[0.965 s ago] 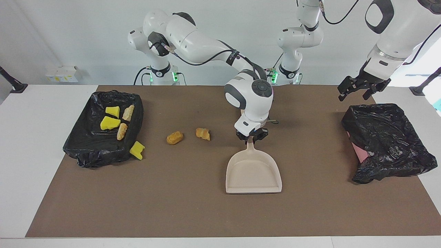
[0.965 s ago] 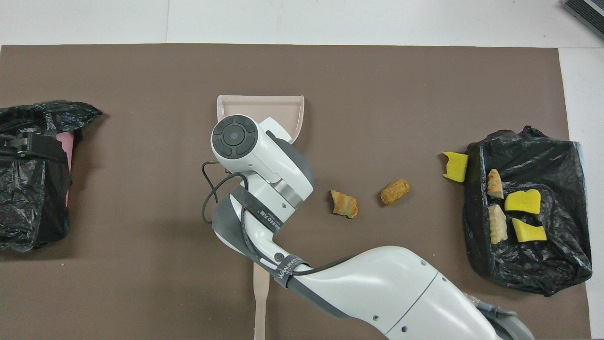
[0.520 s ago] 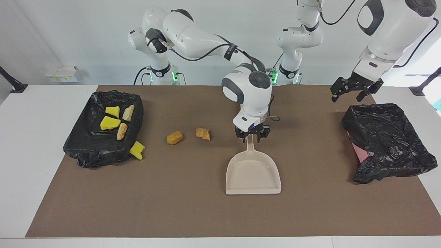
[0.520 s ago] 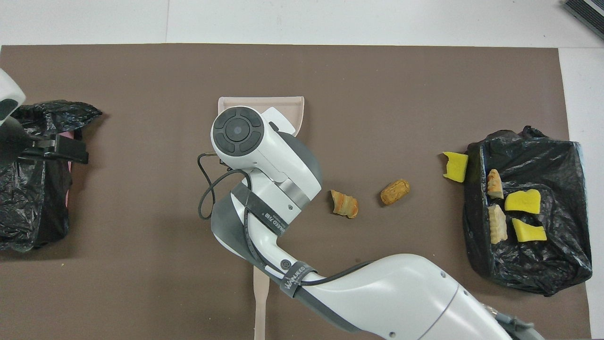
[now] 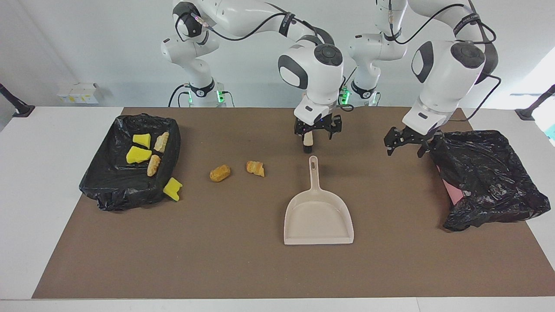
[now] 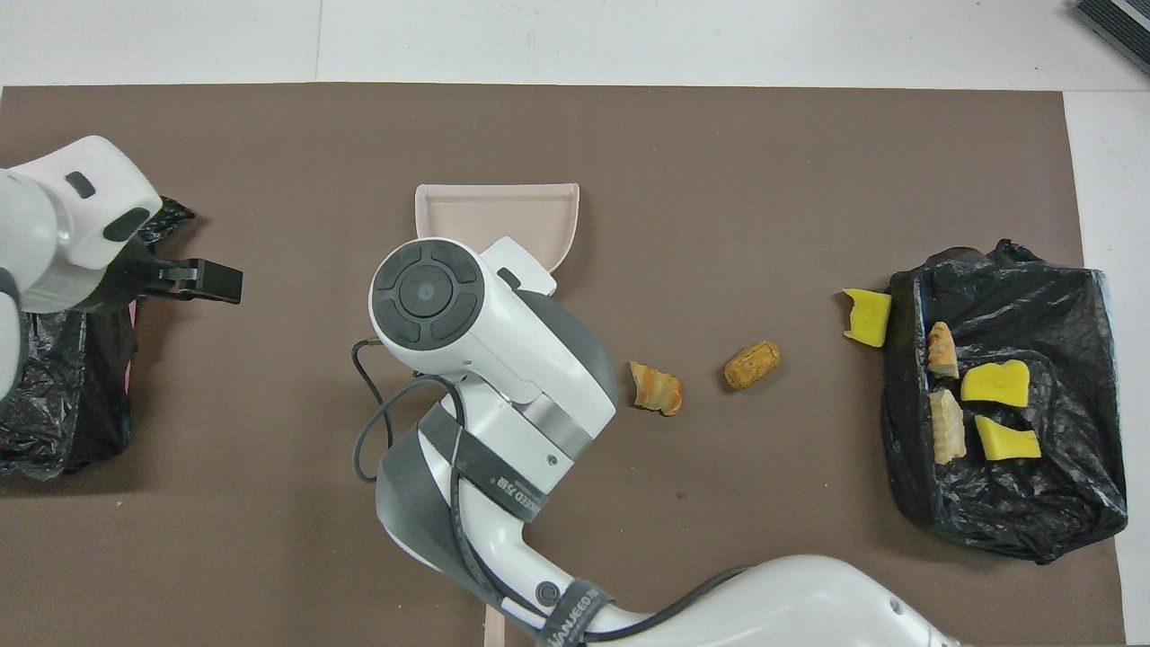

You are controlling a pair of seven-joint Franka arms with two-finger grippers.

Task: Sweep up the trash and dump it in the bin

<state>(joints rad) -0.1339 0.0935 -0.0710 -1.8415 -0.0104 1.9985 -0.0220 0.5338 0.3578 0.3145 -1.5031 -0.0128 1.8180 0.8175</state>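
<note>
- The right gripper [image 5: 317, 133] has let go of the dustpan [image 5: 318, 219] handle and risen. It now hangs over the brown mat [image 5: 217, 260], jaws spread, holding nothing.
- A beige stick [image 5: 308, 141] shows just under it; contact can't be told.
- The left gripper [image 5: 404, 147] has come down some but is still high beside the pink bin in a black bag [image 5: 485, 173] at the mat's left-arm edge. Its jaws are wide and empty.
- The dustpan hasn't moved. It lies flat mid-mat, handle toward the robots.
- Trash: two tan lumps [image 5: 220, 173] [image 5: 255, 168] sit loose on the mat, between the dustpan and the black-bagged bin [image 5: 130, 190] at the right-arm edge.
- A yellow wedge [image 5: 173, 189] is on the mat, touching that bin's outer wall.
- Two yellow chunks [image 5: 138, 154] and two tan chunks [image 5: 153, 165] lie inside that bin.
</note>
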